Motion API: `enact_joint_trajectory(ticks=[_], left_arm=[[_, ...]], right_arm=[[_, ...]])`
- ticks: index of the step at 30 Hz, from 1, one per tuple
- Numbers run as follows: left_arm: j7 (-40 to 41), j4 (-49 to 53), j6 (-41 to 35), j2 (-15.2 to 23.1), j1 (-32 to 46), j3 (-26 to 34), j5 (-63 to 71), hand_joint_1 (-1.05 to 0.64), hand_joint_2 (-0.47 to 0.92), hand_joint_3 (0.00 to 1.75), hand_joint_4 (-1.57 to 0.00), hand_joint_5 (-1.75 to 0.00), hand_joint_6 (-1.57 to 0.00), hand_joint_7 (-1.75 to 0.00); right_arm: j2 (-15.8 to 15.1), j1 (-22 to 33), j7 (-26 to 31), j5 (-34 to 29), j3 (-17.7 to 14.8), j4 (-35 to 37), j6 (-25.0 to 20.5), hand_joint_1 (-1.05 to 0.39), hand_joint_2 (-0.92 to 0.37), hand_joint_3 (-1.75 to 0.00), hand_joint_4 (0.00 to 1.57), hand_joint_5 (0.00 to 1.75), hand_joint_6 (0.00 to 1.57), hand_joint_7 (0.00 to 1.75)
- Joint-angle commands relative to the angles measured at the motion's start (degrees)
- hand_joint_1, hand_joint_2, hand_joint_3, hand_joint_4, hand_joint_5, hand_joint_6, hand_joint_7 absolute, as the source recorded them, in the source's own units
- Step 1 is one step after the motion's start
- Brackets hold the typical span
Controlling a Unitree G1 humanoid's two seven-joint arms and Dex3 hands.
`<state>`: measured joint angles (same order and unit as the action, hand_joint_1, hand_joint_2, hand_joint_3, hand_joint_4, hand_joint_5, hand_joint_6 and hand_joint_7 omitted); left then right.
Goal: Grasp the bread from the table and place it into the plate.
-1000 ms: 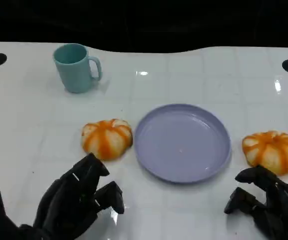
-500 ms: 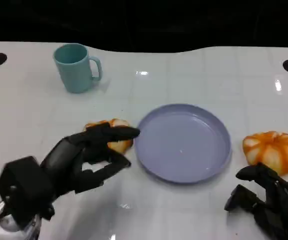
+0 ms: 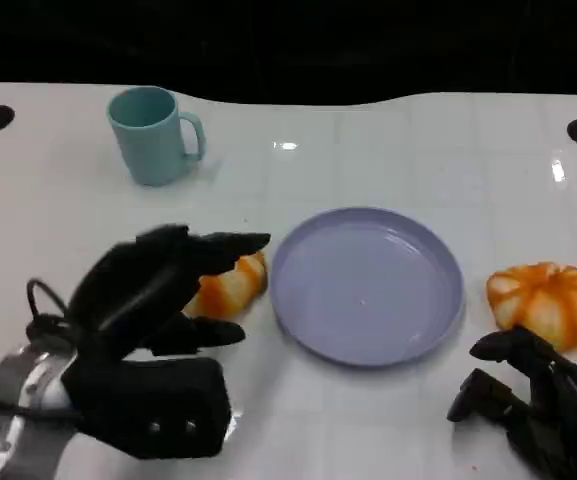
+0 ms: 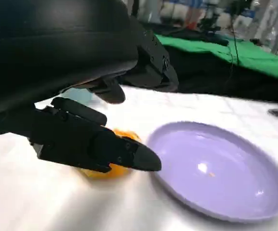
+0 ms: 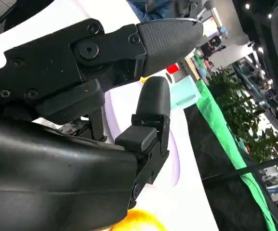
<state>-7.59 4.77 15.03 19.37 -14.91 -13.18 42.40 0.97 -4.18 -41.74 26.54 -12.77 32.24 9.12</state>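
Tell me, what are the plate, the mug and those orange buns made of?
Plate: smooth lilac, faintly glossy with light glints, probably plastic. Mug: matte teal, likely plastic or glazed ceramic; the look leaves it open. Buns: orange and cream segments with an even sheen, so possibly toy bread of foam or plastic rather than real.

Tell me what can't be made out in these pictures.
- Left bread: in the head view the left hand covers most of it, so whether the fingers touch it is unclear; the left wrist view is blurred.
- Right hand: cut off by the head view's lower edge.
- Right bread: just a sliver behind the hand's shell in the right wrist view.
- Mug: mostly hidden by fingers in the left wrist view.
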Motion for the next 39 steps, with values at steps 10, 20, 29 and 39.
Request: enact_joint_trajectory(ticks=[10, 20, 29, 39], left_arm=[[-5.1, 2.8, -9.7, 3.3, -8.0, -8.3, 10.4, -0.42, 0.80, 0.00, 0.00, -0.04, -0.11, 0.00], [-7.3, 18.0, -16.5, -1.8, -17.7, -15.6, 13.4, -0.48, 0.79, 0.00, -0.02, -0.01, -0.07, 0.00], [-0.3, 41.7, -16.5, -8.6, -26.6, -18.4, 10.9, -0.49, 0.79, 0.00, -0.08, -0.04, -0.12, -0.02], [6.0, 61.3, -13.3, -13.5, -33.9, -21.2, 7.5, -0.64, 0.86, 0.02, -0.11, -0.04, -0.16, -0.01]], right_arm=[[-0.7, 0.5, -0.2, 0.6, -0.6, -0.6, -1.4, -0.52, -0.92, -0.21, 0.69, 1.47, 0.62, 1.15], [-0.6, 1.0, 0.1, 0.2, -0.3, -1.3, -1.2, -0.52, -0.92, -0.19, 0.70, 1.47, 0.64, 1.14], [-0.8, 1.5, -0.3, 0.2, -0.2, -2.0, -1.0, -0.52, -0.92, -0.21, 0.69, 1.47, 0.64, 1.13], [-1.2, 2.0, -0.2, 0.1, 0.1, -3.1, -2.3, -0.51, -0.92, -0.22, 0.68, 1.47, 0.63, 1.13]])
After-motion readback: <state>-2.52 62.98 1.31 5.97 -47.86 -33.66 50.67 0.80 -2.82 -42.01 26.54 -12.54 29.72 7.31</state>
